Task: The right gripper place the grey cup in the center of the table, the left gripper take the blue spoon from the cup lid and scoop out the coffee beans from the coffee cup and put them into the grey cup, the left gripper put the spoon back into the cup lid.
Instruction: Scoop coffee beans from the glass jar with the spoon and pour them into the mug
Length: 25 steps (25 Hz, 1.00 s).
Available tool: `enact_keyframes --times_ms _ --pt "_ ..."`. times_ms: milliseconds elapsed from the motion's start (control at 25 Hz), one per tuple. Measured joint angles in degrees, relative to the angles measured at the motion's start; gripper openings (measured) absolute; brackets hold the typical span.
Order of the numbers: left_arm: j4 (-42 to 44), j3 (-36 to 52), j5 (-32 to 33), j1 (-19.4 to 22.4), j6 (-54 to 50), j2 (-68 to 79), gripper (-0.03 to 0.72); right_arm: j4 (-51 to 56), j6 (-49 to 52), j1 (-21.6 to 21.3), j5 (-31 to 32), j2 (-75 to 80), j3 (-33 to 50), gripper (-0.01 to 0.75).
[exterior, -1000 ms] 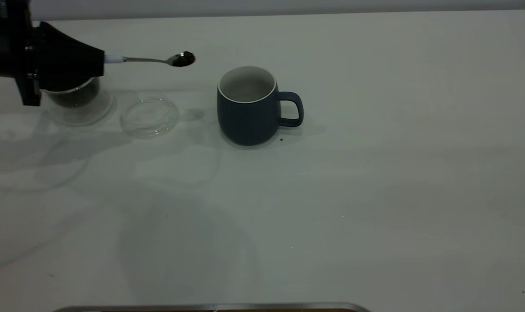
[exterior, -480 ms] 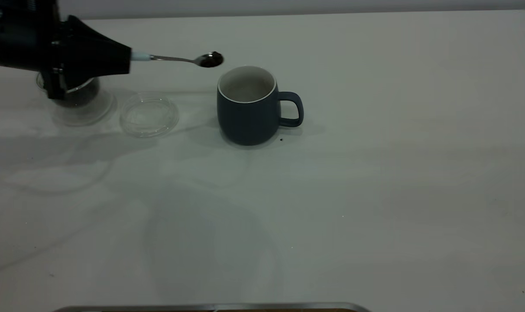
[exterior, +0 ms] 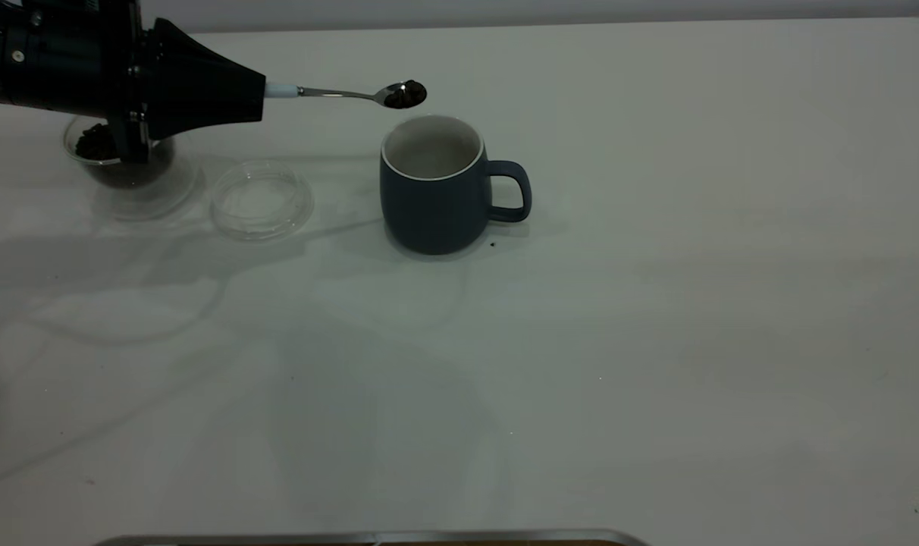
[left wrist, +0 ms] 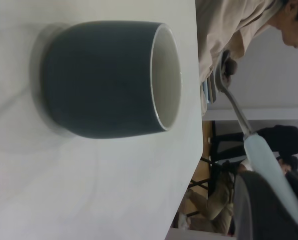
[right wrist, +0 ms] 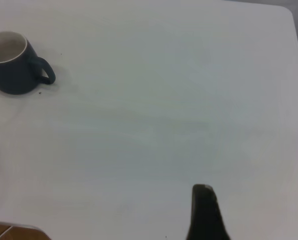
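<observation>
Two vessels and a lid share your table [exterior: 657, 341], all toward the far side. Nearest you in the exterior view the tabletop is bare except for a few tiny dark specks. Beyond that, near the middle, stands the grey cup [exterior: 433, 186], upright, its handle pointing to your right arm's side and its white inside showing. A single dark speck lies on the table just beside its base, below the handle. To the left of it, apart from it, the cup lid [exterior: 261, 200] lies flat on the table with nothing in it. Further left, just beside the lid, is the coffee cup [exterior: 130, 171], with the coffee beans [exterior: 95, 142] heaped dark inside; your left arm partly covers it.

Your left gripper [exterior: 258, 92] hangs above the coffee cup and the lid, its tip aimed at the grey cup. It is clamped on the pale handle of the blue spoon [exterior: 353, 94], which sticks out roughly level. The spoon's bowl carries a small load of dark beans and sits just above and slightly behind the cup's far left rim. In the left wrist view the spoon [left wrist: 248, 137] runs out past the mug's mouth, clear of the rim.

Your right gripper shows only as one dark finger [right wrist: 204, 212] in its wrist view, well away from the cup [right wrist: 14, 62]; you cannot tell its opening from that.
</observation>
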Motion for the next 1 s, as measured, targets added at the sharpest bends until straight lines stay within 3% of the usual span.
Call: enact_keyframes --times_ms 680,1000 --pt "0.0 0.0 -3.18 0.0 4.86 0.0 0.132 0.0 0.0 0.0 0.0 0.0 0.0 0.531" --pt "0.0 0.0 -3.65 0.0 12.03 0.0 0.132 0.0 0.0 0.0 0.0 0.0 0.0 0.531"
